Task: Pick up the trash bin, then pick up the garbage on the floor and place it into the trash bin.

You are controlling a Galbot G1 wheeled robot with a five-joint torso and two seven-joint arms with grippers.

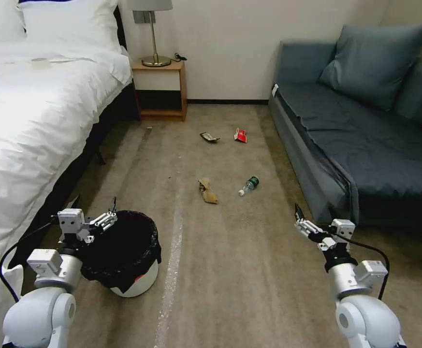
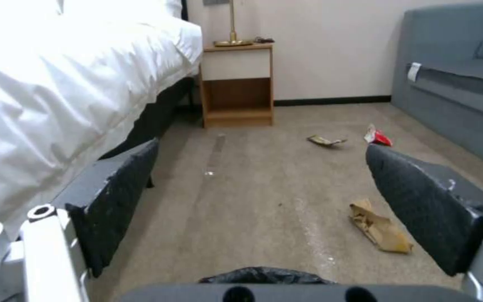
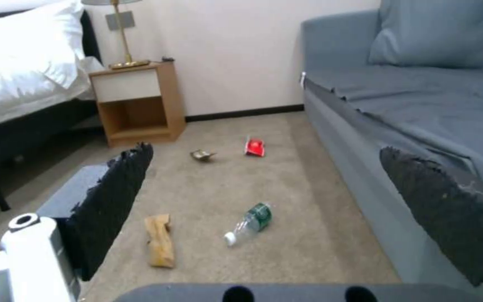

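With its fingers spread wide above the far-left rim of the trash bin (image 1: 123, 253) on the floor (image 1: 230, 270) beside the bed (image 1: 22, 121), the left gripper (image 1: 110, 209) should straddle the rim squarely before clamping, while the right gripper (image 1: 298, 212) hangs open, well apart.

A bed (image 1: 32, 111) with white bedding and pillows runs along the left side of the room. A wooden nightstand (image 1: 161, 89) with an open lower shelf stands against the far wall beside it, carrying a brass-based lamp (image 1: 153, 34). A grey-blue sofa (image 1: 365, 140) occupies the right side, with a matching cushion (image 1: 372, 60) leaning against its back.
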